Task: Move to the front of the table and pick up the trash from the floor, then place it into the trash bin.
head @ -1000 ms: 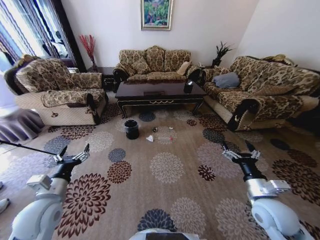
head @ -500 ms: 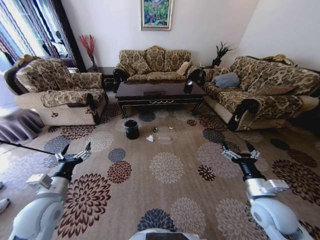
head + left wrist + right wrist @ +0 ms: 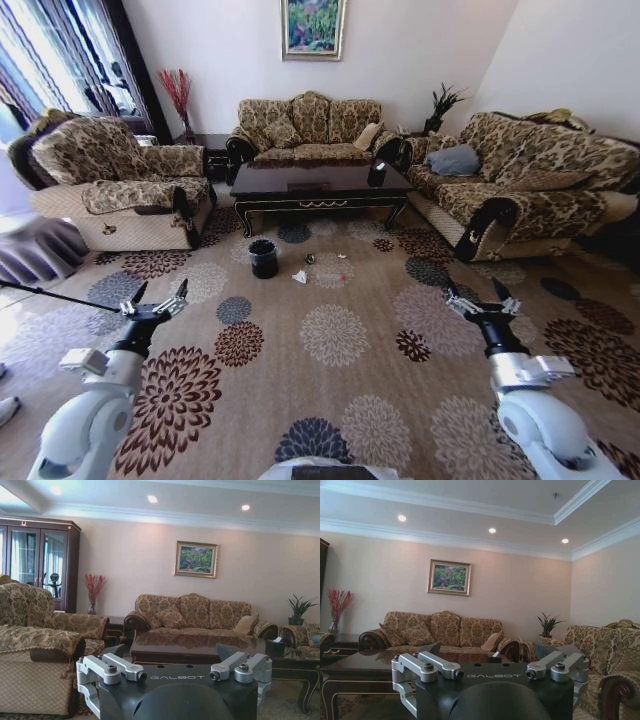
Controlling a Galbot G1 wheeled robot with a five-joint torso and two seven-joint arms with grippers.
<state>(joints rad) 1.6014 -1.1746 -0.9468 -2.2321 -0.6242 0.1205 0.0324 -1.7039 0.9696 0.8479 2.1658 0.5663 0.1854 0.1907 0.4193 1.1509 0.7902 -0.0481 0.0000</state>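
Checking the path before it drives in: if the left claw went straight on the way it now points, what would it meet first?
Probably the table: the left claw, open and held above the floor, aims at its front edge in its wrist view. The way there looks free, though depth is hard to judge.
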